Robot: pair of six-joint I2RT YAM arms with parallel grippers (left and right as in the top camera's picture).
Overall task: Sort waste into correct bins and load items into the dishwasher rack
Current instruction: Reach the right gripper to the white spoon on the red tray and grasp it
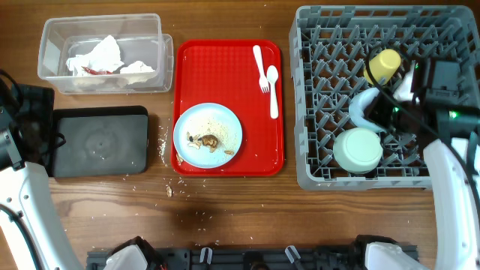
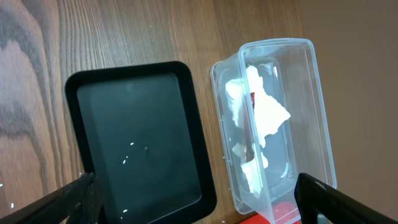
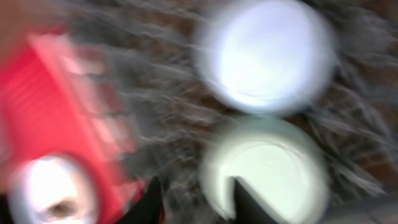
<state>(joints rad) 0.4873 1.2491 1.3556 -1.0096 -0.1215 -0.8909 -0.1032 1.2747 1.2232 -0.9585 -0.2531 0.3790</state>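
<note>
The grey dishwasher rack (image 1: 315, 161) on the right holds a yellow cup (image 1: 382, 66), a light blue bowl (image 1: 361, 105) and a pale green bowl (image 1: 358, 150). My right gripper (image 3: 199, 202) hovers over the rack beside the two bowls, its view blurred, fingers apart with nothing between them. The red tray (image 1: 225, 67) carries a light blue plate (image 1: 208, 135) with brown food scraps (image 1: 205, 140), plus a white fork (image 1: 260, 67) and spoon (image 1: 273, 90). My left gripper (image 2: 199, 208) stands wide open above the black bin (image 2: 140, 140). White napkins (image 1: 97, 58) and a red chili pepper lie in the clear bin (image 1: 52, 45).
Pale crumbs (image 1: 166, 139) are scattered on the wooden table between the black bin and the red tray and toward the front edge. The left arm's dark body (image 1: 30, 120) sits at the black bin's left side. The arm bases stand along the front edge.
</note>
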